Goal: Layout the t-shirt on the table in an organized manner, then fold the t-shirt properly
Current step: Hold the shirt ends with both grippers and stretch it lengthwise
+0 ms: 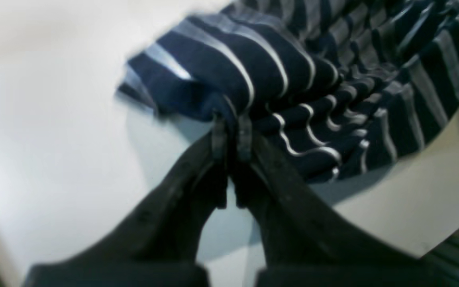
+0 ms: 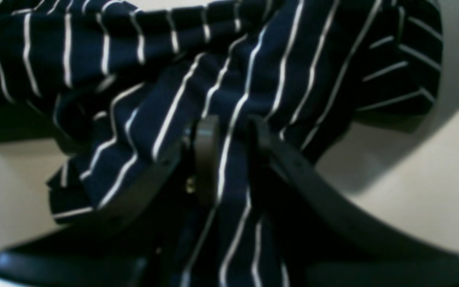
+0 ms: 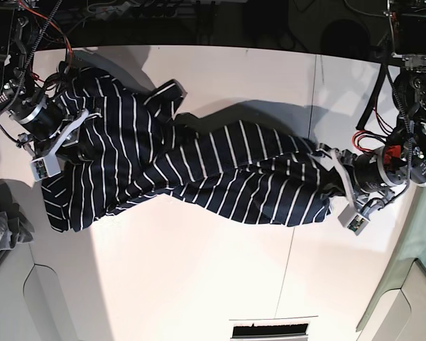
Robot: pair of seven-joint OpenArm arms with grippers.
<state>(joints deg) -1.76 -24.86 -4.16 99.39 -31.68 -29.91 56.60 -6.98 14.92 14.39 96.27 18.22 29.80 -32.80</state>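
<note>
**Both ends of the shirt pinched, ready to stretch it out**

I have the t-shirt (image 3: pixel 192 177) lying across the surface (image 3: pixel 199 284) as a long, rumpled band, wide and bunched at the base view's left, narrowing and gathered toward its right. It isn't flat yet, so I judge I'm in the laying-out part, with folding not begun.

My left gripper (image 1: pixel 231 133) has its fingers (image 1: pixel 244 137) pressed together on a fold at the shirt's edge; the cloth puckers into small waves just beside the pinch, which suggests a firm hold. My right gripper (image 2: pixel 229 159) has its fingers (image 2: pixel 207 155) clamped on a thicker bunch of striped fabric that runs between them and down toward the camera.

Holding opposite ends makes sense to me: pulling them apart should draw the wrinkles out along the shirt's length.

A small grey cloth (image 3: pixel 3 227) sits at the surface's edge, apart from the shirt.
</note>
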